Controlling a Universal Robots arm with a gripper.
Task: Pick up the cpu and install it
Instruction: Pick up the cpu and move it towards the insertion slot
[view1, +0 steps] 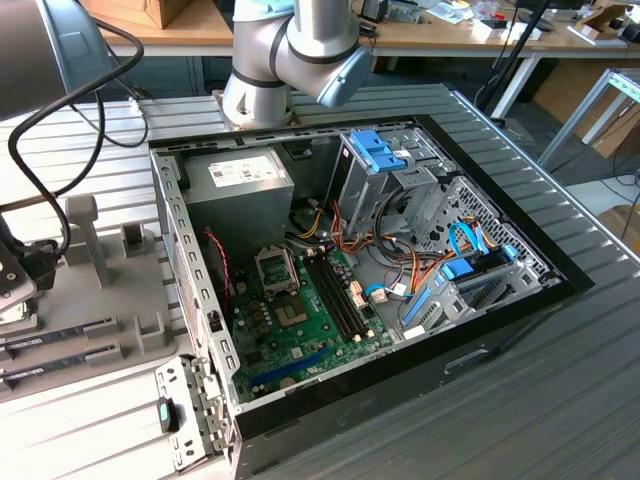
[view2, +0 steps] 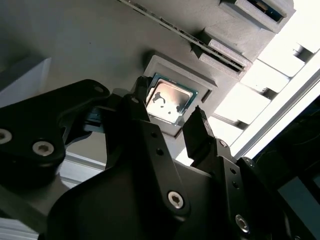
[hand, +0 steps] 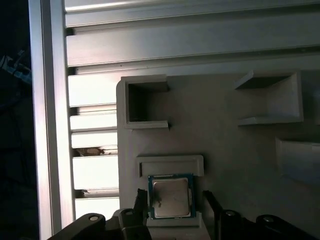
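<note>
My gripper has its two black fingers spread apart, one on each side of the cpu; I cannot tell whether either pad touches the chip's edge. The cpu lies flat in a square recess of the grey holder. It is a small square with a silver-grey metal top and a thin green rim. A few dark smudges show on the lid in the second wrist view, and I can read no writing on it in either wrist view.

In the exterior view the holder sits at nine o'clock from the open computer case, on the slatted metal table. Long memory sticks lie in its slots. Inside the case, the green motherboard carries the socket frame, with nothing in it that I can make out. At about eleven o'clock from the socket stands a grey box with a white label, its print too small to read. The arm's grey joints loom at twelve o'clock of the case.
</note>
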